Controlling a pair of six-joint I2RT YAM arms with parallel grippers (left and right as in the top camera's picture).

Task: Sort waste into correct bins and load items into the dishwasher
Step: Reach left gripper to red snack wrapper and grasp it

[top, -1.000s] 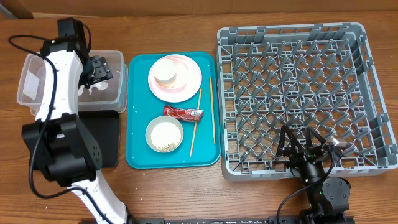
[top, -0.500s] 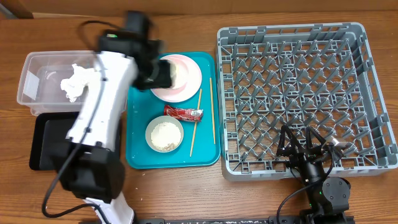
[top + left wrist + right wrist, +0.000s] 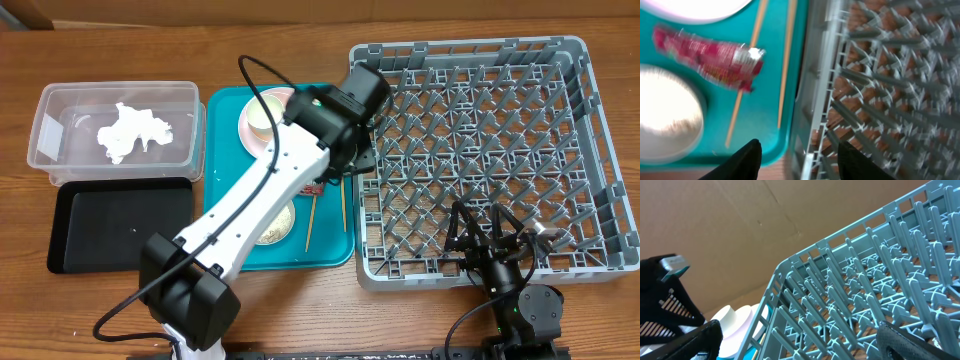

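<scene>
The white napkin (image 3: pixel 133 130) lies in the clear tub (image 3: pixel 50 105); the black tray (image 3: pixel 120 225) stands in front of it. My left gripper (image 3: pixel 352 165) is open and empty, above the seam between teal tray and grey dish rack (image 3: pixel 480 130). The left wrist view shows its fingers (image 3: pixel 800 157) below the red wrapper (image 3: pixel 710 57), two chopsticks (image 3: pixel 786 65) and the rice-filled bowl (image 3: pixel 665 115). The cream cup (image 3: pixel 262 118) sits on the pink plate (image 3: pixel 250 135), partly under my arm. My right gripper (image 3: pixel 495 240) is open at the rack's front wall. I see no pink bowl.
The teal serving tray (image 3: pixel 225 200) lies between the bins and the rack. My left arm crosses it diagonally and hides the wrapper and part of the bowl (image 3: pixel 278 232) from overhead. A black cable loops over the plate.
My left arm has swung right from the clear tub, leaving the napkin in it, across the teal tray to the rack's edge. The right arm has not moved.
</scene>
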